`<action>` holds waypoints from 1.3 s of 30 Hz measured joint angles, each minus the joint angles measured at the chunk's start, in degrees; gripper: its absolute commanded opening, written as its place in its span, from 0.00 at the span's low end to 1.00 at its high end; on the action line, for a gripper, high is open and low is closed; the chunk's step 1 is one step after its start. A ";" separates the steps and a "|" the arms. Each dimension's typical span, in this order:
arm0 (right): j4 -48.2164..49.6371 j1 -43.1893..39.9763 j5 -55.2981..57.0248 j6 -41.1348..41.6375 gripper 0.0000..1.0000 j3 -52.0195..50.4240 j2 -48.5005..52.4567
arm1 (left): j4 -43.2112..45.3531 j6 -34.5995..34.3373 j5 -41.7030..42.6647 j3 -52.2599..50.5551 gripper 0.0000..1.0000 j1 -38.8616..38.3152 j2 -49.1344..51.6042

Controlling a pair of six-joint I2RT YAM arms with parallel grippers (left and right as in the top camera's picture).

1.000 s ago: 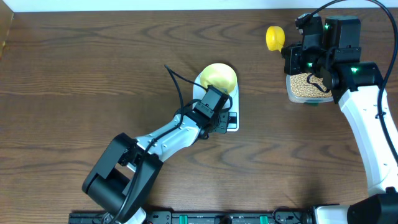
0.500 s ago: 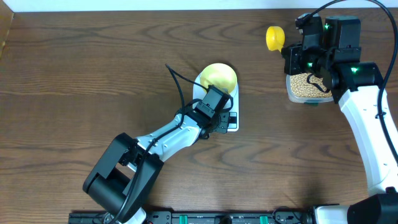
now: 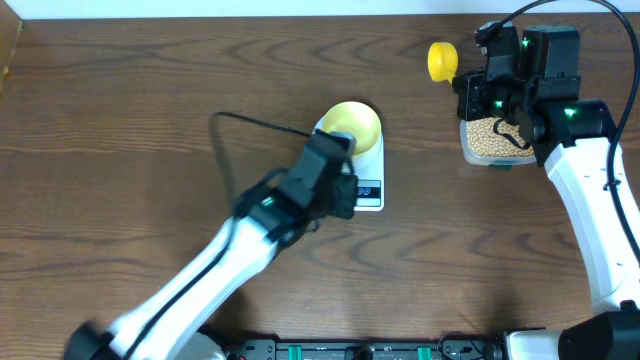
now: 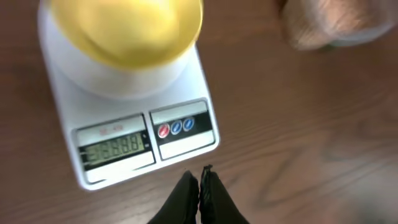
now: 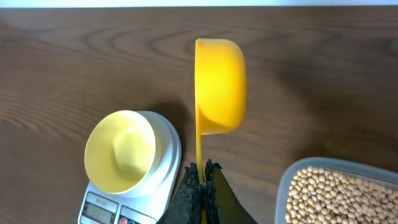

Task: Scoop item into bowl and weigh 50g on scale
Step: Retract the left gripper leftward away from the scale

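Overhead: beans [image 3: 485,140] fill the tub [image 3: 480,161] by the far right corner; bowl [image 3: 352,124] sits mid-table.
Left wrist: my left gripper [image 4: 200,185] is pinched empty.
Right wrist: my right gripper [image 5: 200,180] clamps the scoop [image 5: 219,87], handle pointing ahead, beans rightward.

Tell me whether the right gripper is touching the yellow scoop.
Touching. The right wrist view shows the right gripper shut on the thin handle of the yellow scoop, with no gap between the fingertips and the handle.
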 measured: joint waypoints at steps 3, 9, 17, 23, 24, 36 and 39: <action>-1.31 0.00 0.00 0.02 0.01 0.00 0.00 | -5.40 0.02 -0.74 0.00 0.08 2.21 -7.45; -4.87 0.00 0.00 0.02 0.01 0.00 0.00 | -16.41 -0.13 -3.74 0.00 0.27 12.41 -17.92; -8.17 0.00 1.22 0.02 0.01 0.00 0.00 | -27.04 -0.57 -5.14 0.00 0.69 26.03 -23.19; -8.20 0.00 6.23 0.02 0.01 0.00 0.00 | -28.33 0.07 -5.27 0.00 1.00 29.99 -22.29; -8.07 0.00 7.39 0.02 0.01 0.00 0.00 | -28.33 0.55 -5.51 0.00 1.00 30.23 -22.01; -6.86 0.00 13.86 -1.11 0.01 0.00 0.00 | -28.33 2.89 -8.26 0.00 1.00 30.34 -17.94; -7.45 0.00 14.03 -0.76 0.01 0.00 0.00 | -28.33 3.10 -8.28 0.00 1.00 30.34 -17.20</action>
